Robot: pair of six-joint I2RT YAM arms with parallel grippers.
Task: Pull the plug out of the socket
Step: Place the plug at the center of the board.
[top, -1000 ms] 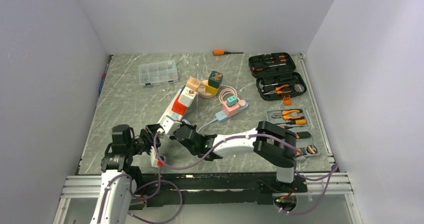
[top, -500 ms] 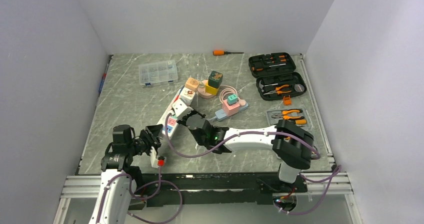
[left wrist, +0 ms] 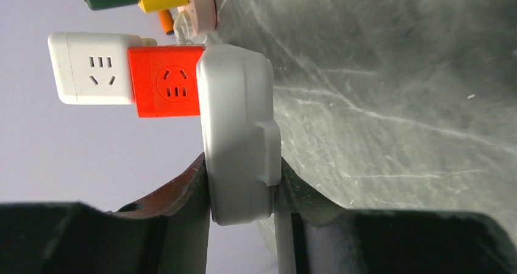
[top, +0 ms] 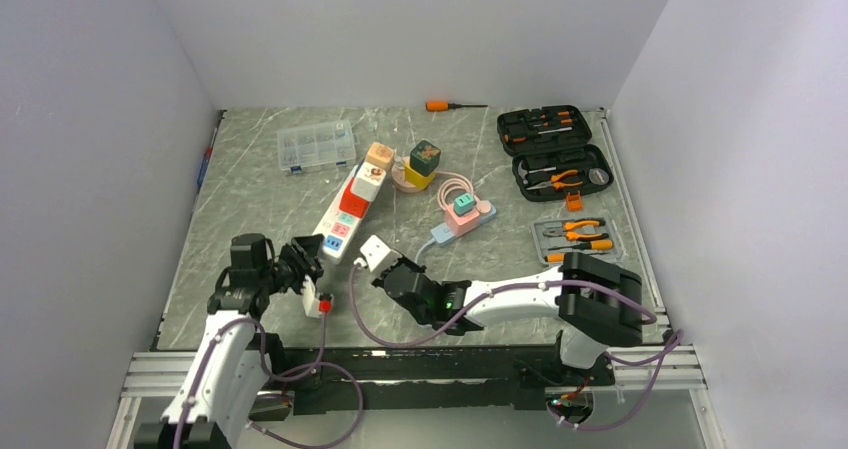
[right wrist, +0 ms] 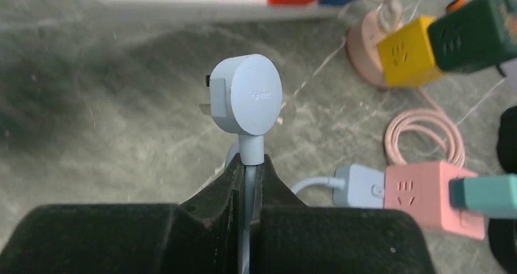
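While left jaws clamp the power strip point(left wrist: 238, 133), right jaws pinch the plug point(right wrist: 247, 100), prongs bare.

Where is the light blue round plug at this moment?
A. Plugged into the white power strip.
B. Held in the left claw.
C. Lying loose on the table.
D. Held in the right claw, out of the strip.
D: the right claw grips the plug at its neck, its prongs bare, apart from the power strip.
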